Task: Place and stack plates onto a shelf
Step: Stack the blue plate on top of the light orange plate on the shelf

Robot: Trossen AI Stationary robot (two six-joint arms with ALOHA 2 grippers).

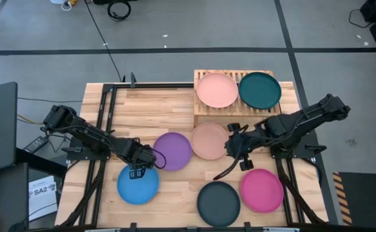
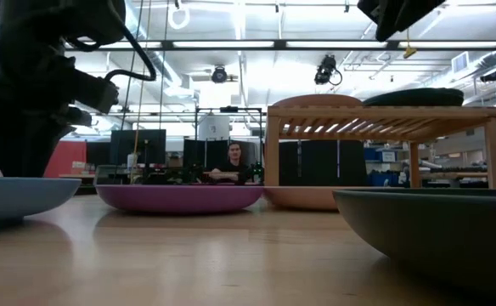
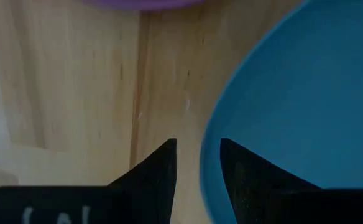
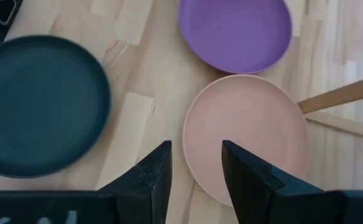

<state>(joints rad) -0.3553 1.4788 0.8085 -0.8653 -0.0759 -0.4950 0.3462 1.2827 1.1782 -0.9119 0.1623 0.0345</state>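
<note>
Five plates lie flat on the plank table: blue [image 1: 138, 185], purple [image 1: 173, 151], peach [image 1: 208, 140], black [image 1: 218, 203] and magenta [image 1: 262, 190]. On the slatted shelf [image 1: 202, 111] at the far side sit another peach plate [image 1: 217, 90] and a dark teal one [image 1: 260, 90]. My left gripper [image 3: 197, 168] points straight down, open, low over the blue plate's far rim [image 3: 207, 168]. One finger is over the plate and one over bare wood. My right gripper [image 4: 194, 165] hangs open, slanting down above the table peach plate's rim [image 4: 188, 140].
The purple and peach plates lie edge to edge between the two arms. Dark frame rails [image 1: 101, 122] run along the table's left and right sides. In the low view the shelf's legs [image 2: 273, 161] leave a gap under its top, and a person sits in the room far behind.
</note>
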